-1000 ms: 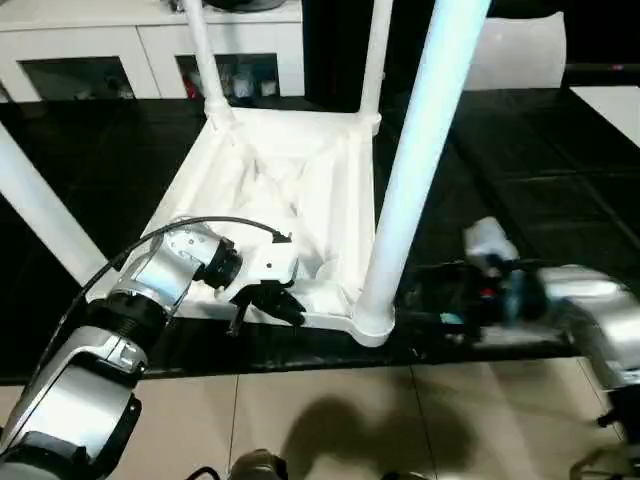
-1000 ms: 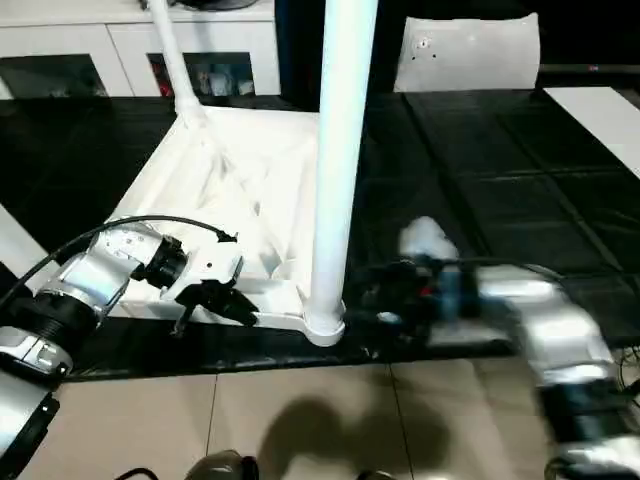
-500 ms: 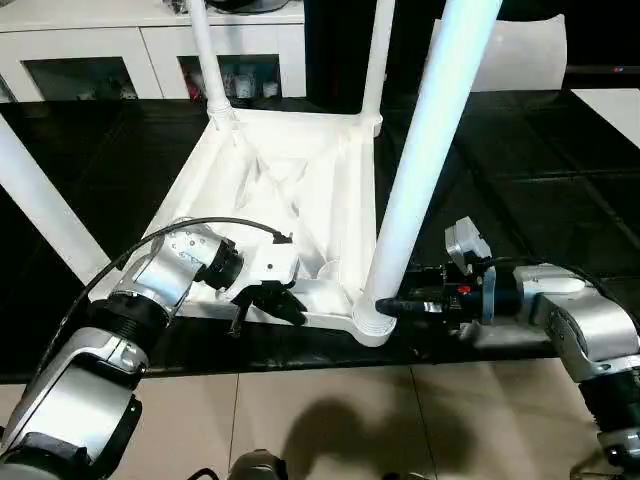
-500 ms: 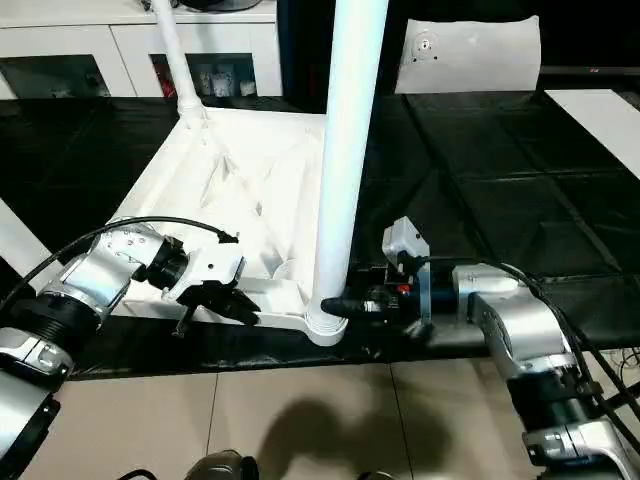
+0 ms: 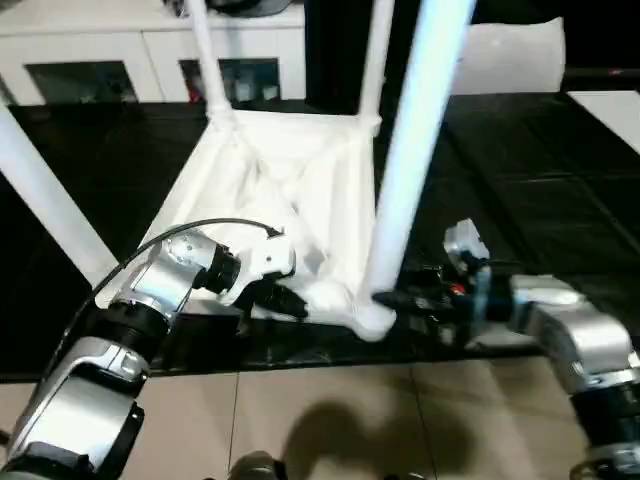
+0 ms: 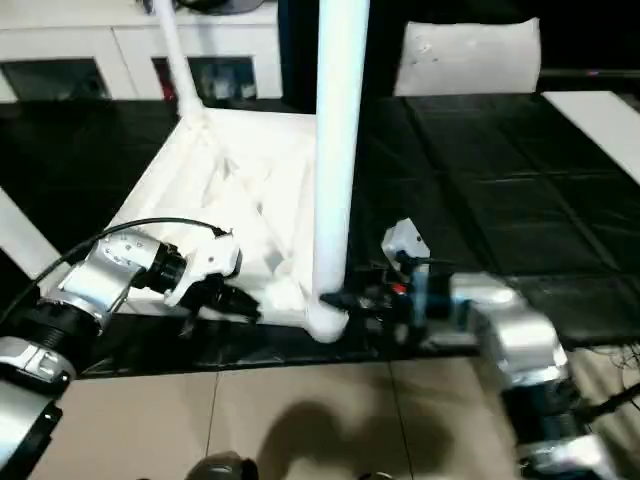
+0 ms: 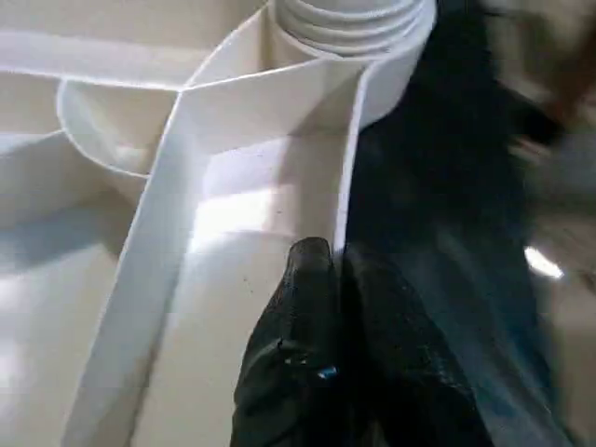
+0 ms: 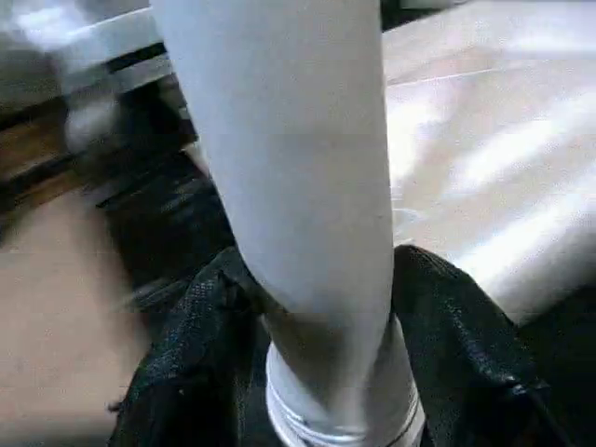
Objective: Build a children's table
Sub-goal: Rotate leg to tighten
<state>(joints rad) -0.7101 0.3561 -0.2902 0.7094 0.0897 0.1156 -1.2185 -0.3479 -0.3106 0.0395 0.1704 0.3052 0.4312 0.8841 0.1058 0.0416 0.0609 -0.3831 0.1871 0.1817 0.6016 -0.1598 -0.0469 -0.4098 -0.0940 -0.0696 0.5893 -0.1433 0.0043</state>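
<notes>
On the black table [image 5: 520, 200], the tabletop [image 5: 290, 190] lies upside down, legs up. Right gripper [image 8: 317, 372] clasps the near leg [image 5: 405, 170] at its socket; left gripper [image 7: 340, 307], fingers together, pinches the near rim [image 7: 349, 205].

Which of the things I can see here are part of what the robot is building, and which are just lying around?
Part of the job:
- white plastic rectangular tabletop, lying upside down
- long tapered white tube legs standing in its corner sockets, such as the near leg
- left gripper, pinching the tabletop's rim
- right gripper, around the near leg's base

Just lying about:
- small white panel behind
- white cabinet
</notes>
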